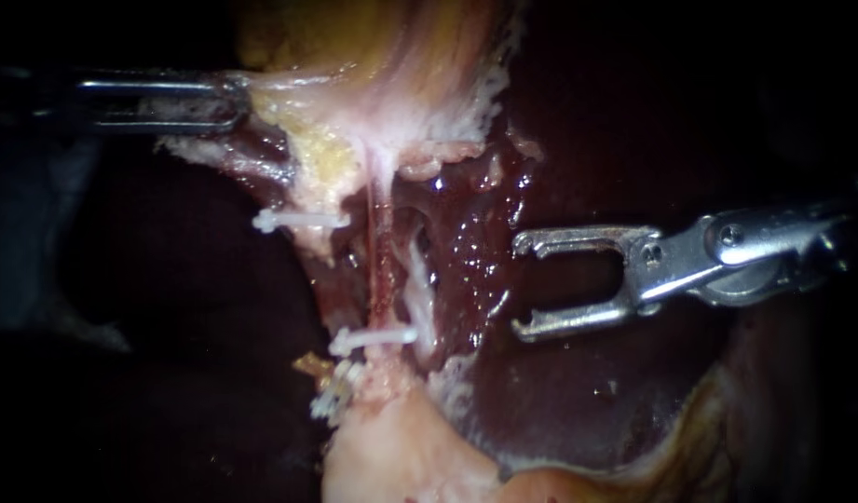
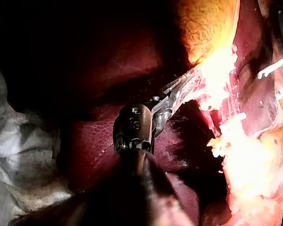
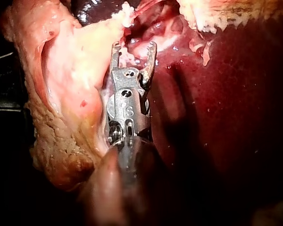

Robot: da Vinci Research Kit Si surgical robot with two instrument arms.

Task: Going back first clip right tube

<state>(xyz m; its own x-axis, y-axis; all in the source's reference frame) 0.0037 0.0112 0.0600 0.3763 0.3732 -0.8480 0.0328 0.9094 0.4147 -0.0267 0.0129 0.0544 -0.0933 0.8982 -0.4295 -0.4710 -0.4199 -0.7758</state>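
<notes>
Right instrument (image 1: 524, 286) sits mid-right, jaws wide open and empty, apart from the tube (image 1: 384, 270). A white clip (image 1: 373, 338) crosses that tube at lower centre. Left instrument (image 1: 233, 102), upper left, is clamped on pale tissue (image 1: 284, 107).

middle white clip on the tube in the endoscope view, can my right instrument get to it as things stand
Probably yes: the right instrument, jaws open and empty, faces the middle clip across bare wet liver. The left instrument grips tissue well above, out of the way.
</notes>
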